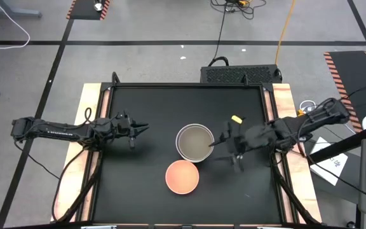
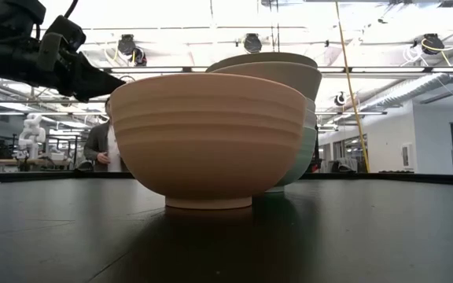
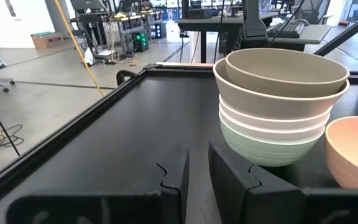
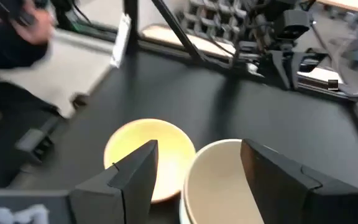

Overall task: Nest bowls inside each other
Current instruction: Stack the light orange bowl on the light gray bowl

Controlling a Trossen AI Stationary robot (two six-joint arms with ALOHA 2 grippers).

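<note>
A stack of several nested bowls (image 1: 194, 141) stands on its base mid-table, beige-grey on top (image 3: 284, 68), white in the middle and mint green at the bottom (image 3: 263, 146). A single peach-orange bowl (image 1: 182, 176) stands upright just near of it and fills the front of the low view (image 2: 207, 141). My right gripper (image 4: 197, 168) hovers open above the stack's right rim and touches nothing. My left gripper (image 3: 194, 171) waits slightly open to the left of the stack, held level above the table.
A raised rim (image 1: 170, 86) runs round the black table. A small yellow piece (image 1: 236, 119) shows far-right of the stack. A person (image 2: 101, 145) stands in the room beyond. Bare tabletop lies between my left gripper and the bowls.
</note>
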